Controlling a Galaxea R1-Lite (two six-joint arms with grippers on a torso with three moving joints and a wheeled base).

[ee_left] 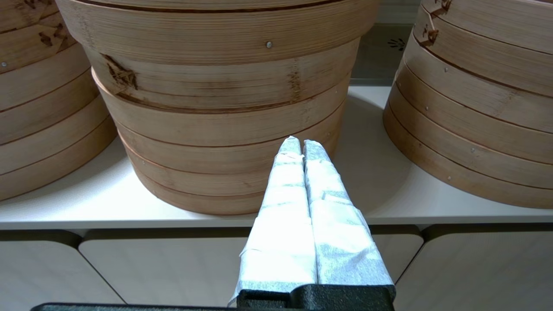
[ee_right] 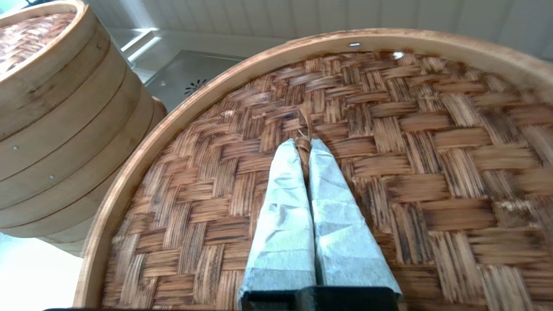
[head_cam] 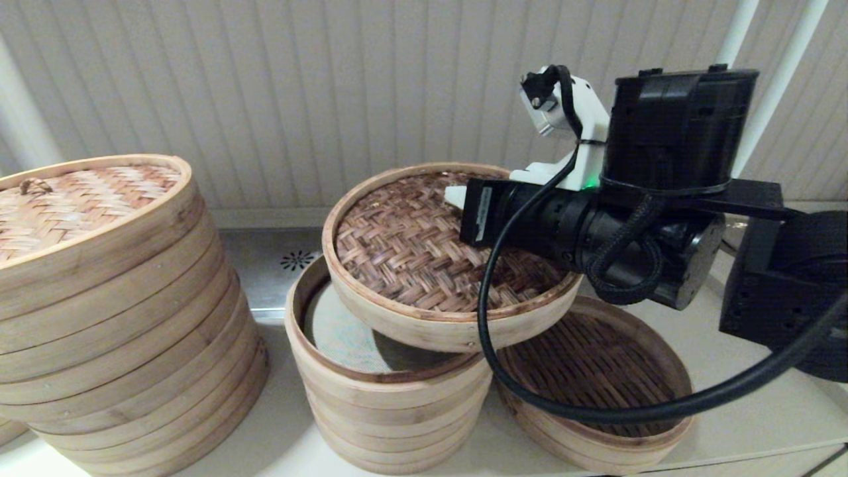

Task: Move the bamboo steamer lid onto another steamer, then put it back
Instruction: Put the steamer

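The bamboo steamer lid [head_cam: 411,258] with its dark herringbone top and pale rim hangs tilted in the air. It overlaps the open tall stack and the shallow slatted steamer [head_cam: 596,361] on the right. My right gripper [head_cam: 457,197] reaches over the lid from the right. In the right wrist view the gripper [ee_right: 304,144] is shut on a small bamboo knot at the middle of the lid [ee_right: 389,129]. My left gripper [ee_left: 301,144] is shut and empty, low in front of the counter edge and out of the head view.
The tall several-tier stack [head_cam: 391,404] with a whitish liner [head_cam: 344,338] stands under the lid's left side. A big wide stack [head_cam: 119,318] with a lighter woven lid [head_cam: 73,199] fills the left. A panelled wall and a metal drain strip [head_cam: 298,260] run behind.
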